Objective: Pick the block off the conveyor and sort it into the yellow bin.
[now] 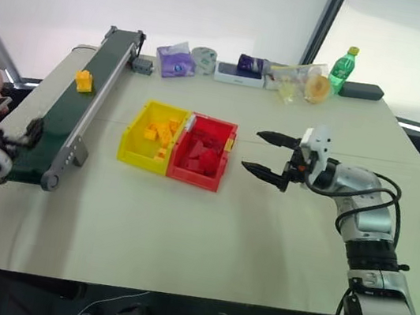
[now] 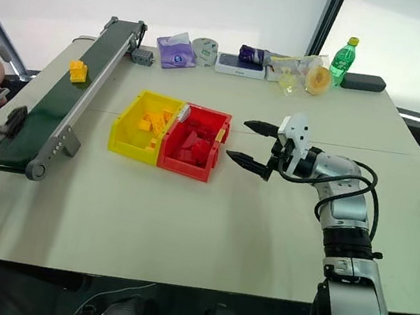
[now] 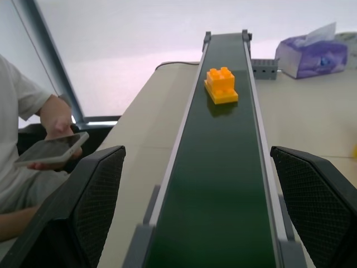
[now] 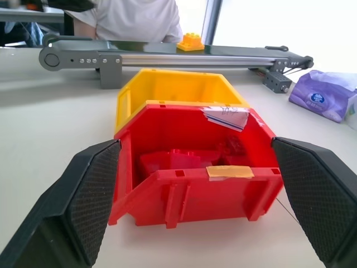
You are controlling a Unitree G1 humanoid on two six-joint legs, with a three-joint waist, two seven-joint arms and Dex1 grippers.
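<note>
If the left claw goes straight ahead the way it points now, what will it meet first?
Probably the block. The open left claw looks straight along the conveyor, and the belt between looks free. Whether the fingers pass above the belt is unclear.

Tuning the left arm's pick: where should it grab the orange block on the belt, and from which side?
Probably across the block's upper studded body, above its wider base plate, coming along the conveyor from the near end. The left gripper already stands open, level with the belt and facing the block, with open belt between.
</note>
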